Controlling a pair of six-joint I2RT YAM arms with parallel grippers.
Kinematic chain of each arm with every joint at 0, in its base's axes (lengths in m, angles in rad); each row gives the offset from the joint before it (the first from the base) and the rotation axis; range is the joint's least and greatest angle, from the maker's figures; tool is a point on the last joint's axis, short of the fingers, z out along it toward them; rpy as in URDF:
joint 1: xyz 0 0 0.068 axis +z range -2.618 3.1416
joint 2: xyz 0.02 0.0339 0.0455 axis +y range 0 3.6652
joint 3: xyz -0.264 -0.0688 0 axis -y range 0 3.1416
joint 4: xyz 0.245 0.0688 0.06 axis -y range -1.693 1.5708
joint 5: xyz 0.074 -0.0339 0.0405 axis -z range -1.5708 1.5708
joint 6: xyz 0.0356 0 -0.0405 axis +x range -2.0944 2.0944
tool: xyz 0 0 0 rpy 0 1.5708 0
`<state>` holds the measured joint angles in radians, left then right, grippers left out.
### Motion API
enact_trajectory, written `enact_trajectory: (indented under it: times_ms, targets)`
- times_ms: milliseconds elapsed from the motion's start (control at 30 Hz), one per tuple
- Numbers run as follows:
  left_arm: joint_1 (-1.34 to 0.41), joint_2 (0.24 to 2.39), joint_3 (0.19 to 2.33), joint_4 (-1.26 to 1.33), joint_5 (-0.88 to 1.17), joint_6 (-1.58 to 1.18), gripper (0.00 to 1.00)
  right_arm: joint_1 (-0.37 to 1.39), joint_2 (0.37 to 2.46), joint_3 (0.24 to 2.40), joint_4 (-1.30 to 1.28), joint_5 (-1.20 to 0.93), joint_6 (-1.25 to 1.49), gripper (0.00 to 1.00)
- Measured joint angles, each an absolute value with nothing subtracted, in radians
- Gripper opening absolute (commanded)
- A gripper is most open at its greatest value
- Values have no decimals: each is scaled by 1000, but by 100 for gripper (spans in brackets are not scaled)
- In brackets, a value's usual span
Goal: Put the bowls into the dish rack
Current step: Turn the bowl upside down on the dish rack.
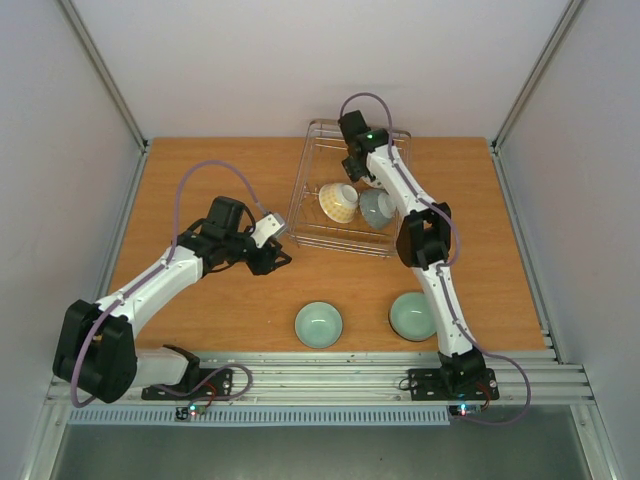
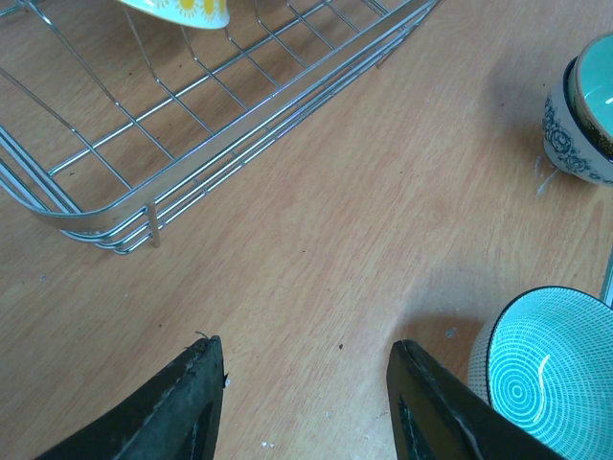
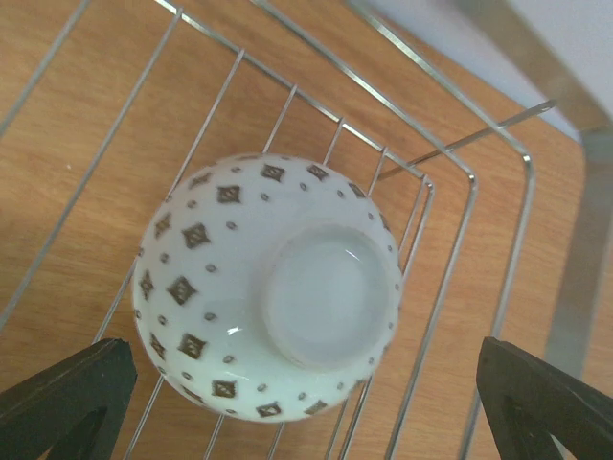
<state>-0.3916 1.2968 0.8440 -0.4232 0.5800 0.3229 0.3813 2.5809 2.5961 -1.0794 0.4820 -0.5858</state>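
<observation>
We see right gripper (image 3: pixel 299 359) spread open over dotted bowl (image 3: pixel 215 287), upside down at dish rack (image 1: pixel 297 212) far end; placing looks done. Left gripper (image 2: pixel 302 359) open, empty. Next: grab left green bowl (image 1: pixel 319 325), then right green bowl (image 1: pixel 412 316).

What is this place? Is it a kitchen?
Probably a robot lab bench, not a kitchen: two robot arms mounted at a wooden table, with plain white walls around it.

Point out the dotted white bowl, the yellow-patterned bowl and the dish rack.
dotted white bowl (image 3: pixel 239 287): right wrist view, on its patterned outer wall beside the upturned foot.
yellow-patterned bowl (image 1: pixel 338 202): top external view, on its patterned side.
dish rack (image 2: pixel 239 136): left wrist view, on its side-wall wires.
</observation>
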Motion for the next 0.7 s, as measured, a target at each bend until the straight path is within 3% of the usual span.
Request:
enact_trajectory:
  times_ms: [200,367,467,700]
  targets:
    - [-392,1297,844,-423,580,324,48,381,2534,2596,-1081,471,-579,99]
    - [-392,1302,844,-424,580,326,48,382,2521,2574,-1087,445,-550,85]
    - [-392,1304,844,-425,580,326,48,386,2417,2428,-1066,387,-508,68]
    - [-392,1304,844,-434,580,327,48,487,2017,2071,-962,282,-449,3]
